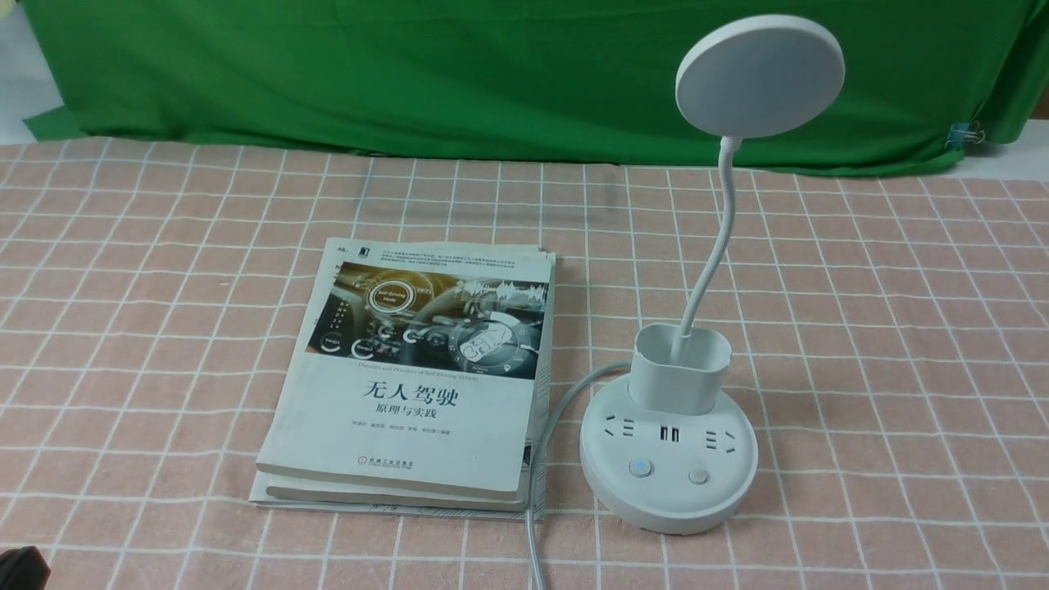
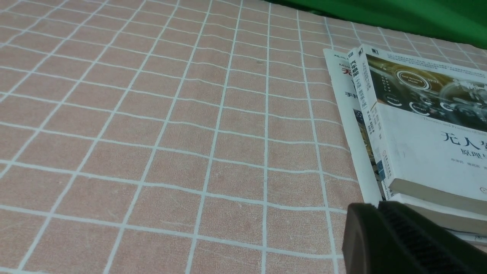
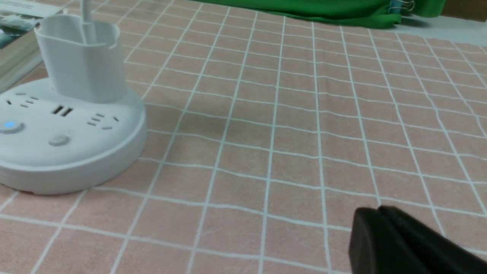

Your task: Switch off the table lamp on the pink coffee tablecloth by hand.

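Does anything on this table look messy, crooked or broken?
Nothing looks broken or spilled. The books lie in a slightly uneven stack, edges not lined up, and the table lamp's cord runs along the stack's side. The pink coffee tablecloth has mild wrinkles. One button glows blue.

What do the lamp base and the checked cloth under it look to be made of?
The table lamp base looks like matte white moulded plastic: smooth, seamless, softly shaded, no glare. The pink coffee tablecloth seems a woven fabric: faint fuzzy texture, slightly wavy grid lines.

white table lamp (image 1: pixel 669 459), pink white-gridded tablecloth (image 1: pixel 885 344), seemingly blue-lit button (image 3: pixel 9 125)
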Available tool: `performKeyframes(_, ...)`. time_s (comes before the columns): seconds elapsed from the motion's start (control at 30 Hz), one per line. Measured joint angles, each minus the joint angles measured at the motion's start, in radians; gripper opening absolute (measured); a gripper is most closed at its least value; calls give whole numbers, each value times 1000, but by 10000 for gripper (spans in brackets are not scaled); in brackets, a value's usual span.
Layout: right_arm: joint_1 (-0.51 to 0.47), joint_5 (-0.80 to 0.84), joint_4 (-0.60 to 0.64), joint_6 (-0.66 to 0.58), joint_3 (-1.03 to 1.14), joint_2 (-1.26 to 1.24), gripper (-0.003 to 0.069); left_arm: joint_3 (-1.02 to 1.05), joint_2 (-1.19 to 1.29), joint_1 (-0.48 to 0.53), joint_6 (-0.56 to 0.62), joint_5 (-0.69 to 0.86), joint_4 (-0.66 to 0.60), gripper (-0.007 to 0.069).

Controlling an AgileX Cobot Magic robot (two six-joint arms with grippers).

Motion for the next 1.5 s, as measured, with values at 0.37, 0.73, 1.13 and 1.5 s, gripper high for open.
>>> performKeyframes(0.37, 0, 0, 0, 14, 0, 0, 50, 0, 0, 0, 0, 0, 0, 6)
performKeyframes(0.73, 0, 0, 0, 15, 0, 0, 83, 0, 0, 0, 0, 0, 0, 6)
performKeyframes(1.13, 0, 0, 0, 15, 0, 0, 114, 0, 0, 0, 0, 0, 0, 6)
performKeyframes(1.5, 0, 0, 0, 15, 0, 0, 143, 0, 0, 0, 0, 0, 0, 6)
